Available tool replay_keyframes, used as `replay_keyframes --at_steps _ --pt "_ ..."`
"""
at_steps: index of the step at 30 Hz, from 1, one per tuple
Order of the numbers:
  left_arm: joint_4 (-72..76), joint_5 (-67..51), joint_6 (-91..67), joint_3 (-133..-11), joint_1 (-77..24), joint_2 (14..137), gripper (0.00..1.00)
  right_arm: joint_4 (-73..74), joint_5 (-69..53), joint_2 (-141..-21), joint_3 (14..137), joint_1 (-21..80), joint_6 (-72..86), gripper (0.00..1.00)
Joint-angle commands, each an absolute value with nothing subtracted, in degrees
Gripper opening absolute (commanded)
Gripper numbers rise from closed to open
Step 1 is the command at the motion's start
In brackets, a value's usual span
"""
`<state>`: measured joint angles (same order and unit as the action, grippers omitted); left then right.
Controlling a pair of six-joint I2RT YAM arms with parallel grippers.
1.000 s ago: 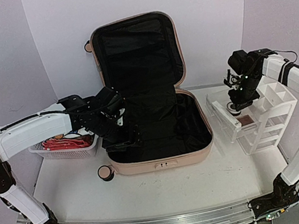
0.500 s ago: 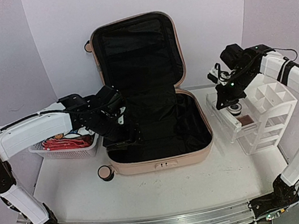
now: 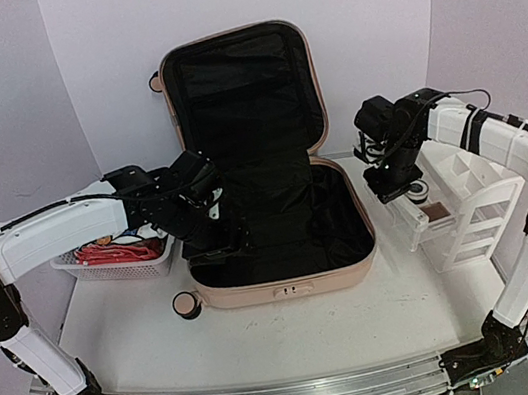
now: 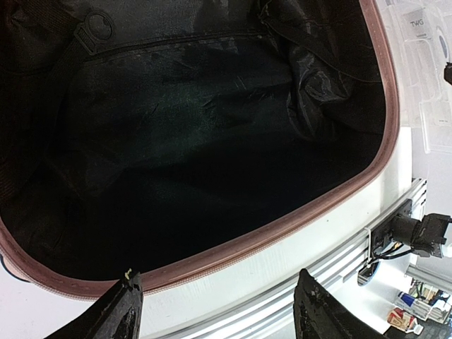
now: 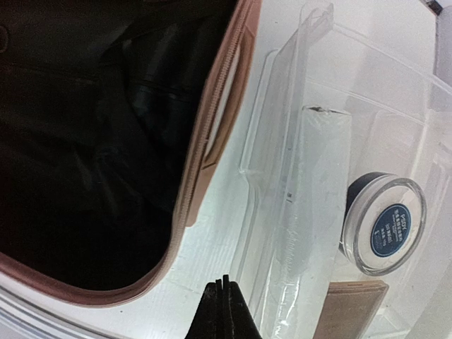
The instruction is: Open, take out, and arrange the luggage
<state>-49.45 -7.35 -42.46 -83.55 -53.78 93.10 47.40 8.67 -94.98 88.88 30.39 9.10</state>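
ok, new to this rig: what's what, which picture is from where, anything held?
Two robot arms, bolted at a table's near edge. One picture looks down from above and behind; the other two come from wrist cameras. On the table: an open pink suitcase, black lining, apparently empty; a white basket of red things by the left arm; a plastic drawer organizer with a round tin by the right. Left gripper is open at the suitcase; right gripper is shut, holding nothing.

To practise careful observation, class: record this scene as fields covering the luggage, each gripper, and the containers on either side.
luggage: open, lid upright, black lining showing
left gripper: open, over the luggage's base
right gripper: shut, between luggage and drawer organizer
basket: left of luggage, red items inside
drawer organizer: right of luggage, round jar inside
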Motion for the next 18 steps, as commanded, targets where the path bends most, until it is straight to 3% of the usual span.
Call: replay_keyframes --at_steps 1,6,18 --pt "-48.39 -6.16 -43.15 -84.40 -54.18 91.70 0.74 53.73 23.84 -95.50 90.36 30.16 9.00 0.00" --pt "-48.43 -5.98 -43.24 -84.09 -54.14 91.36 0.74 54.84 29.10 -95.62 90.53 27.98 6.57 0.00" --pt "-48.40 -5.95 -43.68 -82.86 -54.23 90.48 0.74 53.18 24.69 -96.23 91.26 20.56 4.72 0.00"
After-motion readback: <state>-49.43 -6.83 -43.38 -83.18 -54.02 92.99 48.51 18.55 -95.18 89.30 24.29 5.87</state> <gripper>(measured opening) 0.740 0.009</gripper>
